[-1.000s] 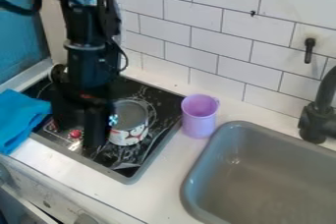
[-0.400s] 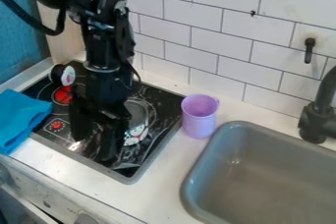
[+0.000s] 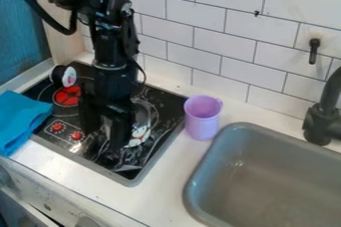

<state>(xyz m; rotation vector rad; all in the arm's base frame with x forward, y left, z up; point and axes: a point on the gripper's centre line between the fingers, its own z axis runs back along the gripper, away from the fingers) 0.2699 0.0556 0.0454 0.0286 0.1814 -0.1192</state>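
Black pincer (image 3: 104, 137) of mine hangs over the front part of the dark stovetop (image 3: 114, 168), its two fingers pointing down and spread apart. I see a pale patch between them, which could be just a shine on the glass; from where I sit I can't be sure. Nearest is the pot (image 3: 138, 135), white-sided with a printed pattern, on the right side of the stovetop and partly hidden by the arm; I can't tell whether a finger touches it. Near the back left corner, I have a small dark item with a white round face (image 3: 69, 76), just beside the red ring (image 3: 67, 96). The purple cup (image 3: 202, 121) stands on the counter between stovetop and sink (image 3: 279, 186). A blue cloth (image 3: 21, 121) overlaps the left edge.
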